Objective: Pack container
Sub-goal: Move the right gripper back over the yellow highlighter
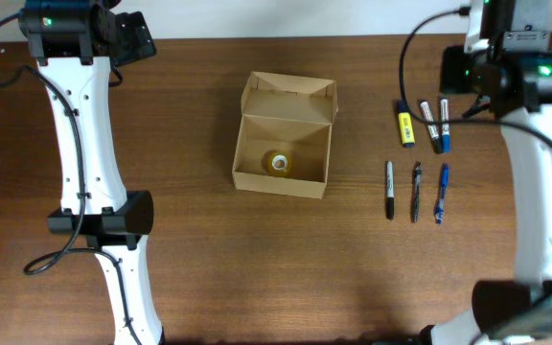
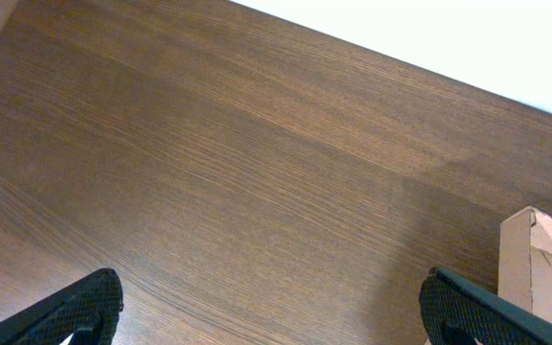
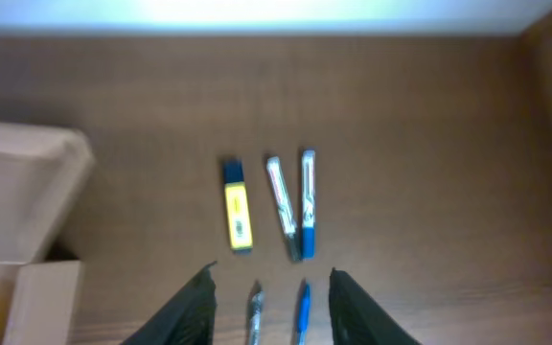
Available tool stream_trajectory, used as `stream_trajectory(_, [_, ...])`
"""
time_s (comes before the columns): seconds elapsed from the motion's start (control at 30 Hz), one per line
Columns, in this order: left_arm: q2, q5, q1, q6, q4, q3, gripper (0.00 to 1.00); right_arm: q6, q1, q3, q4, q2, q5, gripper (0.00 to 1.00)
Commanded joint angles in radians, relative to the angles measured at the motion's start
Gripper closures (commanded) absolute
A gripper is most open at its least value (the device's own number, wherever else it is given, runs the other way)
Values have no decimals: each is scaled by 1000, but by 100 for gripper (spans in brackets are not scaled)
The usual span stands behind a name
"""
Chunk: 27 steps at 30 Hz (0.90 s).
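The container (image 1: 284, 134) is a tan cardboard box at the table's middle. Its flap lid stands open at the back, and a yellowish tape roll (image 1: 278, 163) lies inside. My left gripper (image 1: 132, 38) is at the far left back, open and empty over bare wood (image 2: 276, 311); a corner of the box (image 2: 540, 259) shows at the right of its view. My right gripper (image 1: 455, 69) hovers at the back right, open and empty (image 3: 274, 307). It is above a yellow highlighter (image 3: 255, 311) and two markers. The box (image 3: 17, 192) is to the left of these.
Right of the box lie a yellow highlighter (image 1: 406, 126), two markers (image 1: 429, 120) (image 1: 444, 126), a black pen (image 1: 389, 189), a dark pen (image 1: 416, 192) and a blue pen (image 1: 441, 194). The white arm links stand along both table sides.
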Motion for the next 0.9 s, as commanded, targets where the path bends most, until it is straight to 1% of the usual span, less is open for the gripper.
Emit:
stream_trajectory(0.0, [-9,-4,3,15,0,-5,0,19,-32,-100,37,99,-72,57])
stream_trajectory(0.13, [-9,-4,3,15,0,-5,0,22,-40,-105,44,232,-80,52])
stream_trajectory(0.3, [-9,-4,3,15,0,-5,0,22,-40,-105,45,374,-103,51])
stream_trajectory(0.4, [-9,-4,3,15,0,-5,0,21,-40,-105,47,428,-113,51])
stream_trajectory(0.6, [-9,-4,3,15,0,-5,0,38,-45,-105,28,493,-170,51])
stream_trajectory(0.7, [-9,-4,3,15,0,-5,0,44,-61,-104,6,500,-203,53])
stream_trajectory(0.77, [-9,-4,3,15,0,-5,0,44,-73,-104,-3,500,-203,55])
stream_trajectory(0.87, [-9,-4,3,15,0,-5,0,43,-92,-100,-16,501,-220,55])
